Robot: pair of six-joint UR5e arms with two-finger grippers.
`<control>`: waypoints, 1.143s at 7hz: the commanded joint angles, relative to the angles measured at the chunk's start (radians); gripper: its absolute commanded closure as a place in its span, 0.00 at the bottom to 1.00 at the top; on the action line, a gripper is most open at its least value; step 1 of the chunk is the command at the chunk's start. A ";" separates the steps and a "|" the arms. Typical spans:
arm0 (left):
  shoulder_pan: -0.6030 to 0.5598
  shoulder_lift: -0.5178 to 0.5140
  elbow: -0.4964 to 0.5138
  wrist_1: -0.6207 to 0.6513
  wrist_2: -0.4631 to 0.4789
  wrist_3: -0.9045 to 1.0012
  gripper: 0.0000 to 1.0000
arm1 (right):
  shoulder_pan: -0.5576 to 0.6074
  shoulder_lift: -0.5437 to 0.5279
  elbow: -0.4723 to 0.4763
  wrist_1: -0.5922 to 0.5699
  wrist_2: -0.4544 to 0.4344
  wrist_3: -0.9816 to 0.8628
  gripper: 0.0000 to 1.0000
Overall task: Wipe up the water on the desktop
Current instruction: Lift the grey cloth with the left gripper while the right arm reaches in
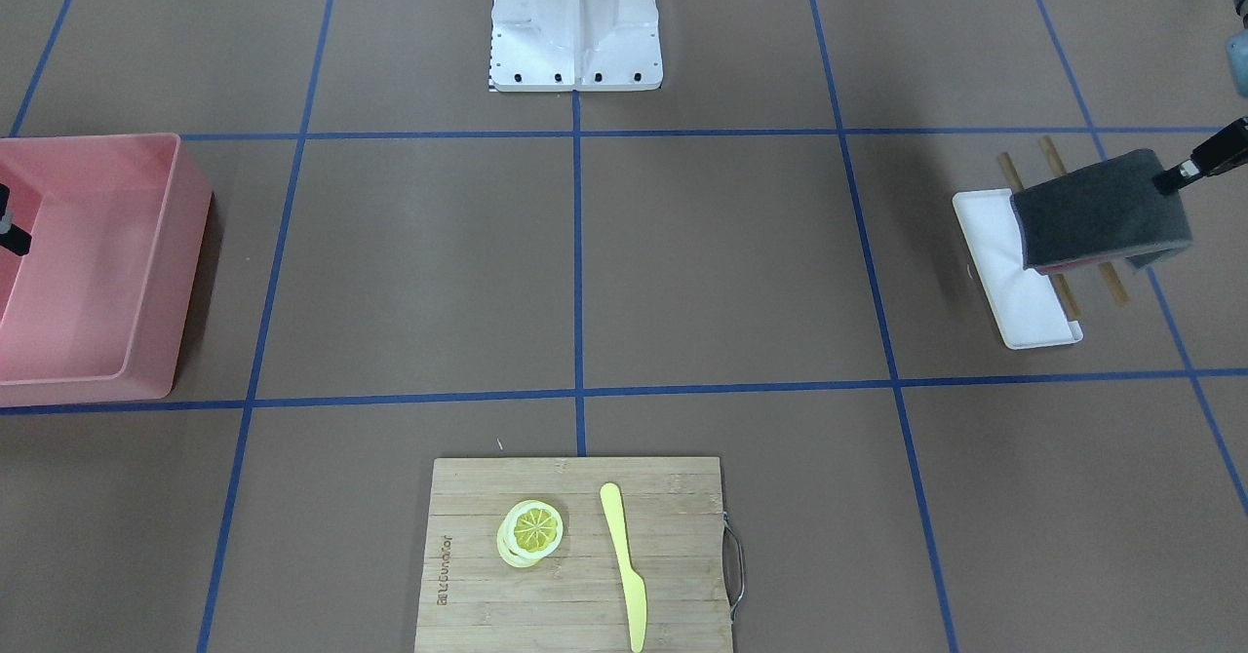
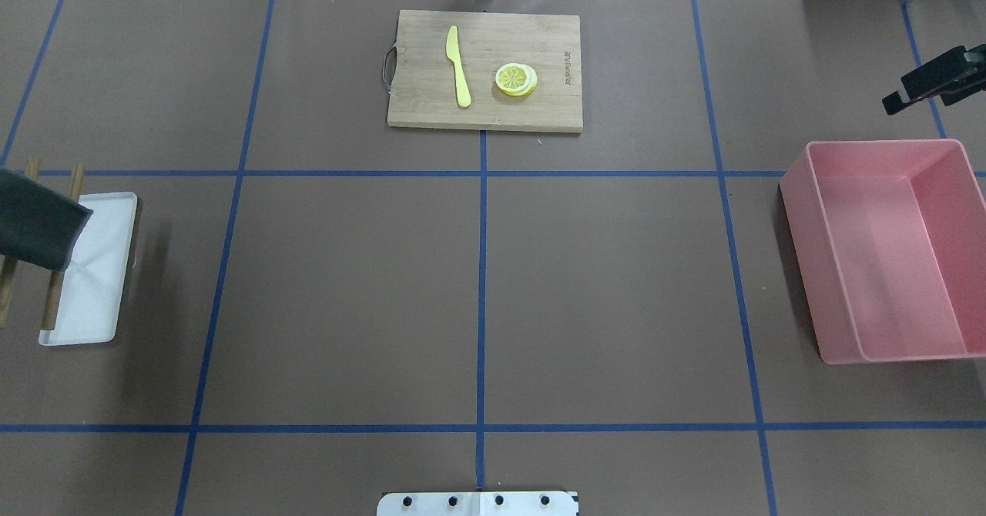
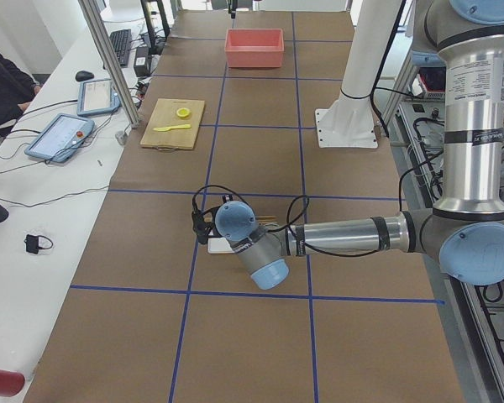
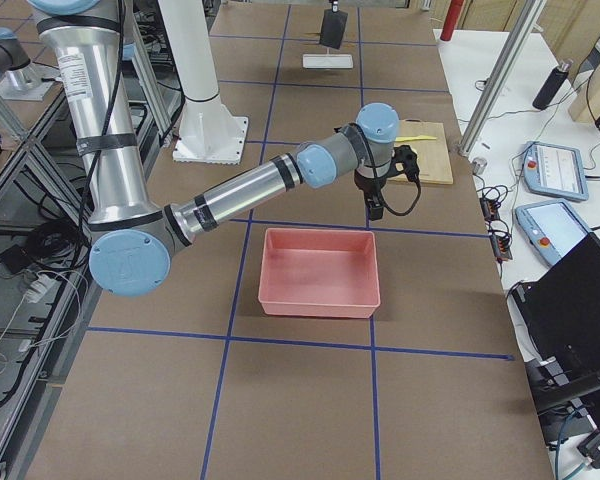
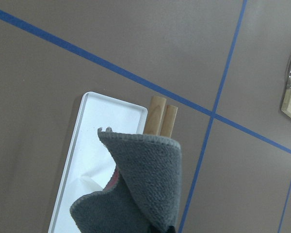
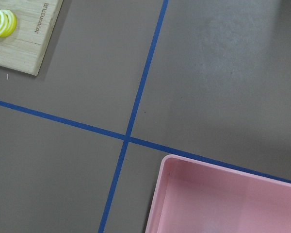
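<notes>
Starting on your far left, the left gripper point(image 1: 1170, 180) is pinched tight on one corner of the grey cloth point(image 1: 1097, 210), and the cloth hangs folded in the air, clear of the surface. Right under it you have the white tray point(image 1: 1024, 312), lying under two wooden sticks point(image 5: 157, 114) whose ends poke out past its far edge. All of it sits on the desktop point(image 2: 616, 269), the brown sheet crossed by blue tape lines that runs the full width under both arms. Coming across to the middle, look to the far edge and there's the cutting board point(image 2: 424, 61), with the yellow knife point(image 2: 459, 69) lying flat on its left half and the lemon slices point(image 2: 515, 79) stacked just right of it, not touching the blade. On the near edge in the middle is the robot's white mount point(image 1: 575, 19). Now over to the right: the pink bin point(image 2: 801, 254) stands on the desktop, and the right gripper point(image 2: 928, 81) hovers just past the bin's far side, above bare brown surface. Only its dark outline shows, but its fingers are parted.
</notes>
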 commanded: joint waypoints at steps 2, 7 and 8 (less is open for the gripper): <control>-0.016 -0.165 -0.079 0.040 0.000 -0.369 1.00 | -0.018 -0.009 0.009 0.105 0.011 -0.001 0.00; 0.136 -0.488 -0.115 0.236 0.172 -0.738 1.00 | -0.139 0.071 0.028 0.382 -0.030 0.095 0.00; 0.201 -0.528 -0.122 0.273 0.252 -0.778 1.00 | -0.190 0.145 0.033 0.383 -0.071 0.185 0.00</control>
